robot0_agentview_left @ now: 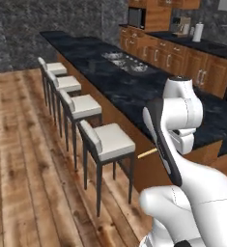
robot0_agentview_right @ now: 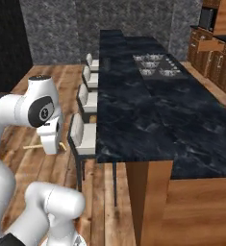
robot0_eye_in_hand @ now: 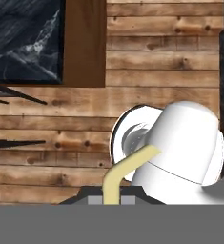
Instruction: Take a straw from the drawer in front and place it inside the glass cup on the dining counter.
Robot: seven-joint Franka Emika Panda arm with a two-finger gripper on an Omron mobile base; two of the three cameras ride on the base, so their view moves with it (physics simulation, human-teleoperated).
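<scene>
- Tool (robot0_eye_in_hand: 111, 200): points down over the wood floor (robot0_eye_in_hand: 46, 124), short of the table; it is clenched on the straw (robot0_eye_in_hand: 114, 178).
- Straw: rises from between the fingertips in the hand view, its bent end angling aside; in the left base view its tip (robot0_agentview_left: 148, 153) sticks out beside the arm, and in the right base view it (robot0_agentview_right: 33, 145) crosses behind the hand.
- Stools (robot0_agentview_left: 107, 142): four white-cushioned seats in a row along the near side of the table.
- Table (robot0_agentview_right: 133, 120): long black marble top on a brown base, just ahead of the arm.
- Glass cup (robot0_agentview_left: 92, 64): a faint clear shape, probably the cup, stands far along the table.
- Cabinets (robot0_agentview_left: 182, 58): wooden fronts along the back wall.
</scene>
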